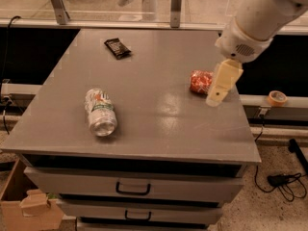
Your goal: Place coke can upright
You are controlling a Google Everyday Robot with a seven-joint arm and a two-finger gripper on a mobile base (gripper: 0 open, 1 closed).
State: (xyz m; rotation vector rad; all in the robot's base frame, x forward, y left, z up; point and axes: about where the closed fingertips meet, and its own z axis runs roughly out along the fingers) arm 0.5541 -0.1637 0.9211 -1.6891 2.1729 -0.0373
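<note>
Fingers (224, 81): they hold nothing, but I can't tell how far open they are (only one cream side shows). The gripper (215, 99) hangs low over the right side of the table (144, 143), just in front of the coke can (199, 82). The red can lies on its side near the right edge, partly hidden.

What could go wrong: a bump from the side could roll the can off the table, b/c the edge is close. A bent can may also slip or tip over when stood up.

Writing: none I can read. The red can has pale marks only. The other can (101, 112), silver w/ green, lies far left.
</note>
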